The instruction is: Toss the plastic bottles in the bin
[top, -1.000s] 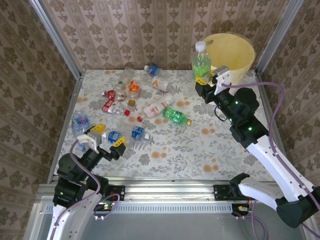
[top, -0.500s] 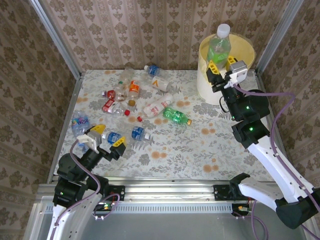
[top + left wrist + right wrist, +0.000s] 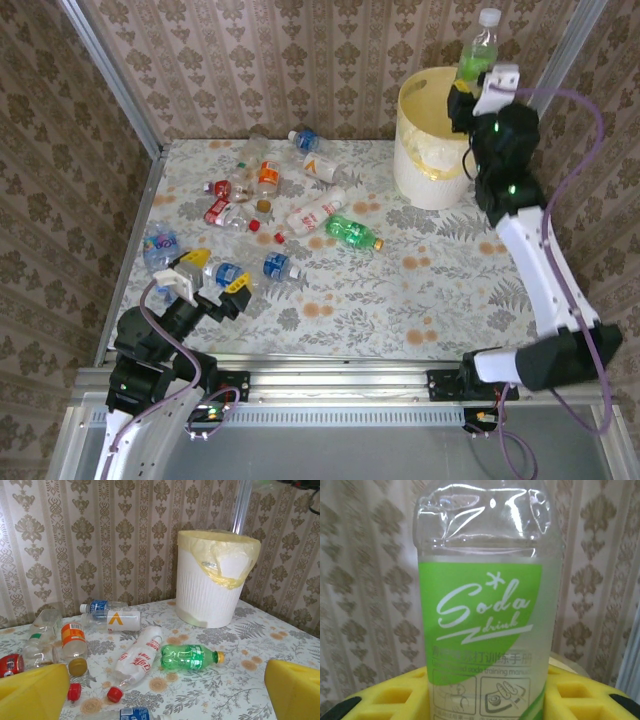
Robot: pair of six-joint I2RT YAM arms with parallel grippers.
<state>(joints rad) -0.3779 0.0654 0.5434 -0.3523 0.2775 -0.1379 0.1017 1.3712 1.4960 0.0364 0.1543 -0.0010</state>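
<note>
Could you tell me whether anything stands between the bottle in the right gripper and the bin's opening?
Nothing visible does. The right gripper holds the green-labelled bottle upright in open air over the bin, near its far rim, and its mouth is uncovered.

One bin (image 3: 425, 175). One soda bottle (image 3: 478, 45), held aloft. About twelve bottles (image 3: 315, 212) lying on worktop (image 3: 400, 300), cluster too tight for exact count; one green bottle (image 3: 352, 232) among them. No loose red cap (image 3: 253, 225).
</note>
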